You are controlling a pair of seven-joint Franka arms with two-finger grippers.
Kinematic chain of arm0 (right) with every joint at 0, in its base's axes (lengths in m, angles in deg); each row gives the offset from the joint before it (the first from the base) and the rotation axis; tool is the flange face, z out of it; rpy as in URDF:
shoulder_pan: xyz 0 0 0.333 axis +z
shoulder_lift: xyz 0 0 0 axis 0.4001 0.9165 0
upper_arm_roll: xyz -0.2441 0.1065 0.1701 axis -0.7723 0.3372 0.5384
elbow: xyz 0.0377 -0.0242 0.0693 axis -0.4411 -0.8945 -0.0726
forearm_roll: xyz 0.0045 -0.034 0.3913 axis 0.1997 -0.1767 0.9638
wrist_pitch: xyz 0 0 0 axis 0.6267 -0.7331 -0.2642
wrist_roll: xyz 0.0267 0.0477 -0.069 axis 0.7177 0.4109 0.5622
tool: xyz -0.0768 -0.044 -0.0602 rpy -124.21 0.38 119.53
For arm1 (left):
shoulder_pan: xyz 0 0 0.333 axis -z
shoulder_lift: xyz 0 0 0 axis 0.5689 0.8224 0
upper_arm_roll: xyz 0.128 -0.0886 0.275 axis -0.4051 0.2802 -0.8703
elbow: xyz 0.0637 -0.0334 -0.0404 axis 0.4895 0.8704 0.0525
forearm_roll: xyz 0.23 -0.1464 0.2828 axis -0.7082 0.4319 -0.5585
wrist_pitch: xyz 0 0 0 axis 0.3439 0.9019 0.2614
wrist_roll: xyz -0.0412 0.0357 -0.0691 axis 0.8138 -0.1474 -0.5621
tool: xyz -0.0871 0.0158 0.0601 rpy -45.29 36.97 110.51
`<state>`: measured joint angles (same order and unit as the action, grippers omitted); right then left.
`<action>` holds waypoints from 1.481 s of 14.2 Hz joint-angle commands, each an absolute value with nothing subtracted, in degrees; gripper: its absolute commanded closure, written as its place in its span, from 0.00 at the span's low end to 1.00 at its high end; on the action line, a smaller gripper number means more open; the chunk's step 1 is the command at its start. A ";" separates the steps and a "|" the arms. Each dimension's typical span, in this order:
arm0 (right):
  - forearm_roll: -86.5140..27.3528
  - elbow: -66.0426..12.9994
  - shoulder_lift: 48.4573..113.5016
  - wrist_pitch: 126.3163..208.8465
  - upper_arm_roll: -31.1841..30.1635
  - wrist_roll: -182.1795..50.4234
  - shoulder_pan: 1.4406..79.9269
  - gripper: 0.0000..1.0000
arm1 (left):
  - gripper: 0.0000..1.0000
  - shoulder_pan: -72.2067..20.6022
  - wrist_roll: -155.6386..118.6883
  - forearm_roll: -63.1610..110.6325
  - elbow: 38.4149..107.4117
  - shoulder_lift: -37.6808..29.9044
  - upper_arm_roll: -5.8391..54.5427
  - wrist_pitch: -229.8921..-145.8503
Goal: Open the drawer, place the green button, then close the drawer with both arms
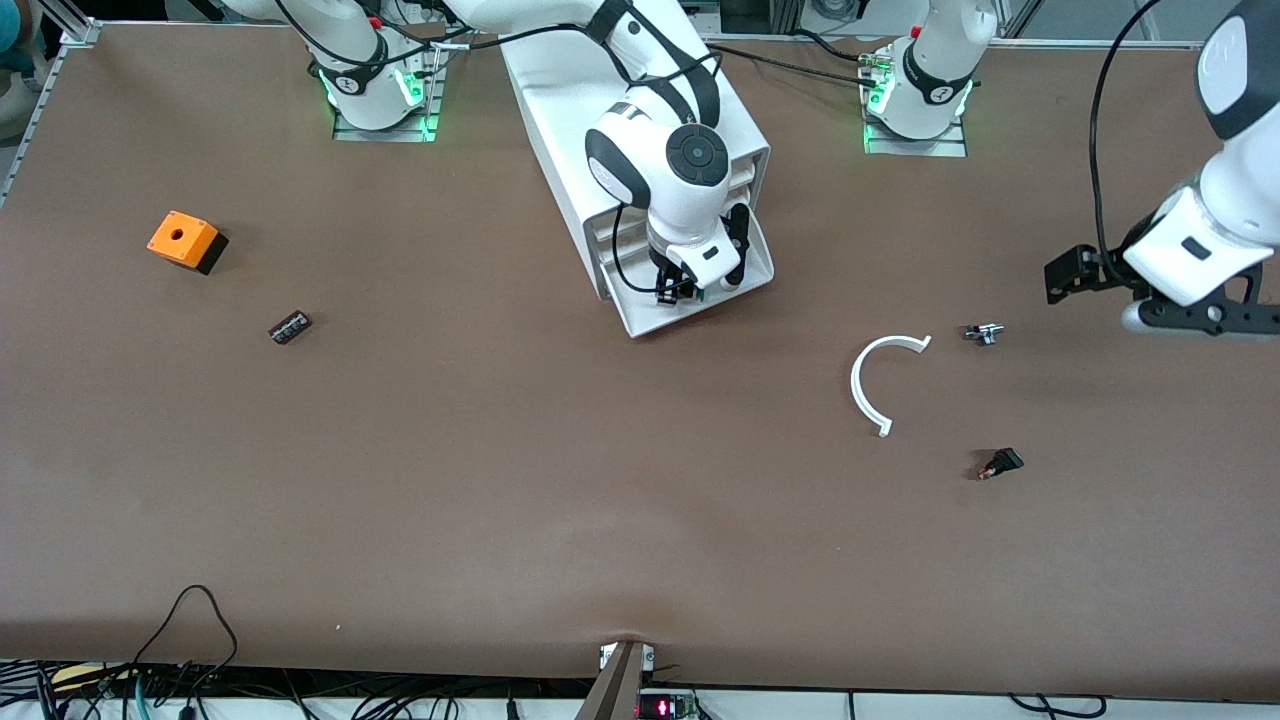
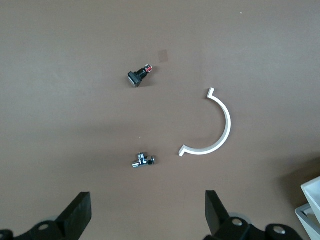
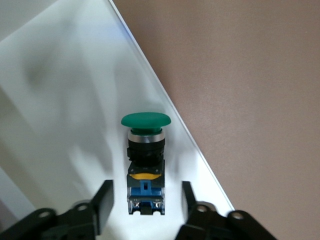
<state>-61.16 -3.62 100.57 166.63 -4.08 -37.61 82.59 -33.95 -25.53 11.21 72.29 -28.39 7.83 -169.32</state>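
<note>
The big white cabinet (image 1: 560, 120) stands between the arm bases with its lowest drawer (image 1: 650, 318) pulled out. The button (image 3: 145, 160), with green cap, black body and blue rear part, lies on its side on the drawer's white floor (image 3: 70, 100), near the drawer's rim. My right gripper (image 1: 695, 282) hangs low over the drawer, open, with a finger (image 3: 102, 205) on each side of the button's blue rear part and a gap to each. In the front view the gripper hides the button. My left gripper (image 1: 1200, 320) is moving wide open and empty over the table at the left arm's end, and also shows in the left wrist view (image 2: 147, 200).
A white arc piece (image 1: 880, 385), a small metal part (image 1: 983, 333) and a tiny black-and-red switch (image 1: 1000, 464) lie toward the left arm's end. An orange cube with a hole (image 1: 185, 240) and a small dark block (image 1: 290, 327) lie toward the right arm's end.
</note>
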 commanded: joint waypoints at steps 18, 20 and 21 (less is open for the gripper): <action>-46.38 0.96 85.66 157.62 -21.07 -42.14 81.69 0.00 | 0.00 -34.06 -21.87 13.60 73.75 -29.86 8.40 -164.05; -46.48 0.96 83.28 155.41 -21.34 -45.24 78.36 0.00 | 0.00 -33.89 -17.39 14.73 73.75 -29.69 8.40 -163.96; -46.21 0.96 82.92 155.32 -21.43 -45.68 76.34 0.00 | 0.00 -33.89 -15.71 16.14 73.75 -29.42 8.40 -163.87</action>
<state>-47.13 1.15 84.72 157.03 -21.99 -43.93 80.19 -33.90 -19.05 13.80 74.01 -29.57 8.40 -164.69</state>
